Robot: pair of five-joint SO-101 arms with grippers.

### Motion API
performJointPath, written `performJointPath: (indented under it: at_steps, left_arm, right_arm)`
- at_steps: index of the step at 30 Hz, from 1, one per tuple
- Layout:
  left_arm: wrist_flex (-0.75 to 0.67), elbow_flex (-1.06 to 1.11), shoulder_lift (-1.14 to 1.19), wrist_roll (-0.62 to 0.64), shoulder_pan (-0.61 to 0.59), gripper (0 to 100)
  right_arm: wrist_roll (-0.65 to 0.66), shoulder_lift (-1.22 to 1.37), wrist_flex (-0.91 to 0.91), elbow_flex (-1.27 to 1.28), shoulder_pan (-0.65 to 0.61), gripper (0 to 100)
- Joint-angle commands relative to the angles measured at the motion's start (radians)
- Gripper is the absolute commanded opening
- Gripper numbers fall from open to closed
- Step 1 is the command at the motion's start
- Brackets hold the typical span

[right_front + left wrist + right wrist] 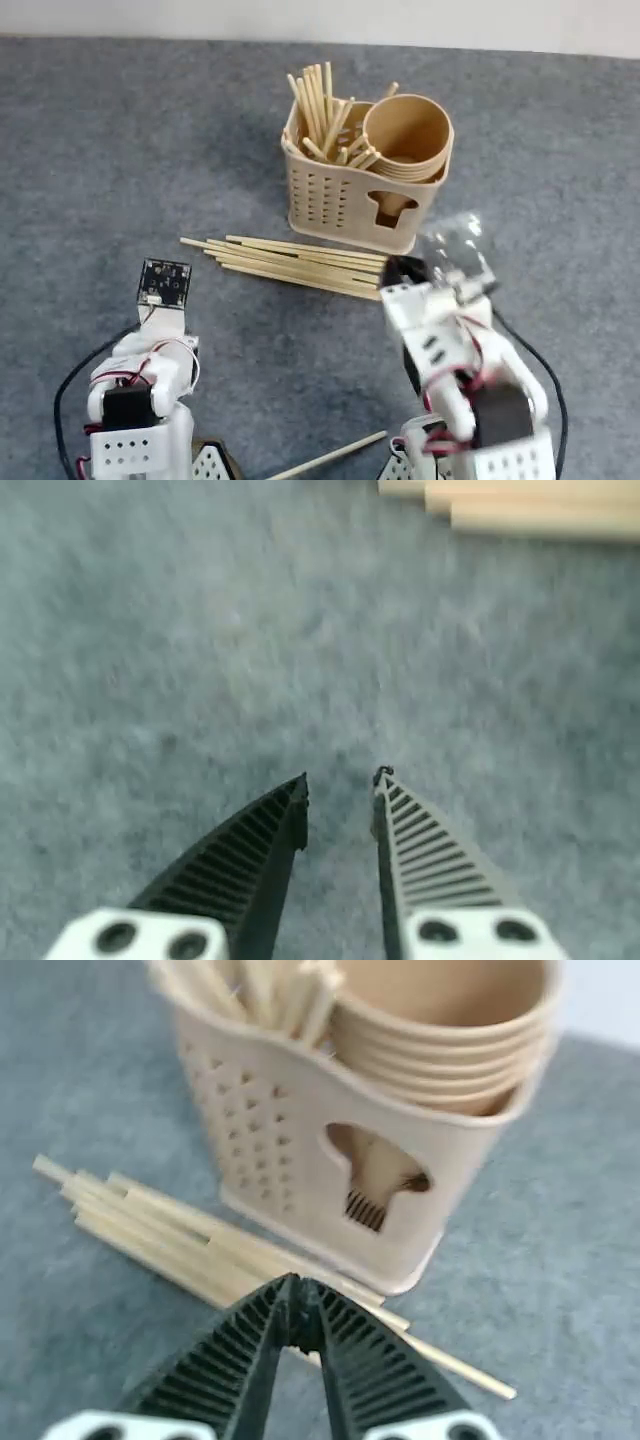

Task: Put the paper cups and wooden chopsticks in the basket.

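Standing toward the back of the grey mat (120, 160) is a cream plastic basket (345, 205) with perforated walls and a handle cut-out facing the arms. A stack of paper cups (408, 130) sits nested in one side of it, and a clutch of wooden chopsticks (318, 105) leans upright in the other, their tips poking above the rim. Just in front of the basket a loose bundle of chopsticks (290, 262) lies flat on the mat, running roughly along the basket's front wall, near it but not touching it. A single chopstick (325, 458) lies well apart from the rest, down between the bases of the two arms.

The right arm (470, 390) is stretched forward, with the right gripper (298, 1295) well above the end of the bundle nearest it. Its fingertips are pressed together. From its wrist camera the tips show in front of the sticks, but none is pinched between them. The basket stands close beyond, directly ahead of the gripper.

The left arm (140, 400) is tucked back at its own side, wrist tipped downward. The left gripper (342, 780) hangs above bare mat with its fingers parted and nothing between them. The near ends of the bundle lie some way ahead of it.
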Motion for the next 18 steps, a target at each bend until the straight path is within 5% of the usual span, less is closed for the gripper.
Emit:
performJointPath:
  at_steps: [1, 18]
  left_arm:
    - [0.025, 0.021, -0.007, 0.006, -0.007, 12]
    - [0.025, 0.021, -0.007, 0.006, -0.007, 12]
  right_arm:
    - [-0.003, 0.185, 0.004, -0.12, -0.048, 0.9]
    - [-0.002, 0.495, 0.007, -0.133, -0.122, 1.0]
